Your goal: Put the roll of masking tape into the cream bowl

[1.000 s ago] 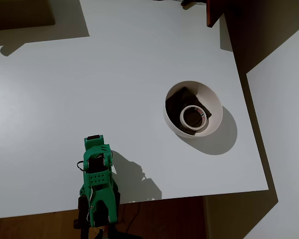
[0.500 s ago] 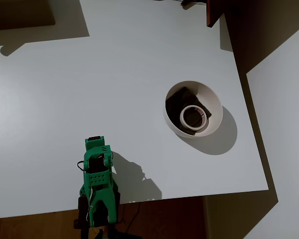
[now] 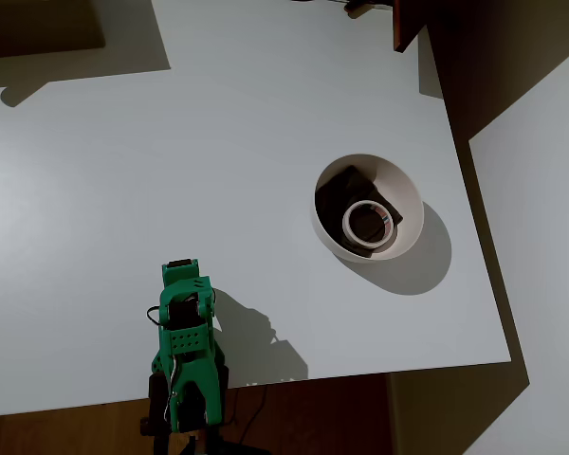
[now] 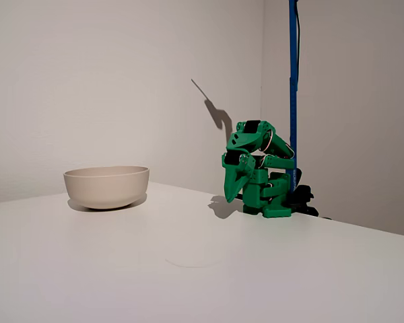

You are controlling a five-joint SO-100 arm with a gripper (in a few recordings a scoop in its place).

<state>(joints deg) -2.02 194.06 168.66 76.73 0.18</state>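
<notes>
The roll of masking tape (image 3: 371, 222) lies flat inside the cream bowl (image 3: 410, 199), near the bench's (image 3: 171, 152) right edge in the overhead view, so the task looks done. The green arm (image 4: 259, 171) sits folded at the near edge, well apart; its fingers (image 4: 233, 190) point down, narrow and holding nothing.

Cream bowl (image 3: 410, 201) is showing cream-white on rim and wall, plain, no pattern; in the fixed view (image 4: 107, 186) its outside is reading beige-cream. A dark brownish square shape (image 3: 339, 188) is lying inside. Roll of masking tape (image 3: 371, 224) is showing cream-white with a faint reddish inner rim. Arm (image 3: 185, 355) is showing bright green with black parts. Table (image 3: 171, 171) is reading plain white. A blue pole (image 4: 293, 81) is standing behind the arm.
</notes>
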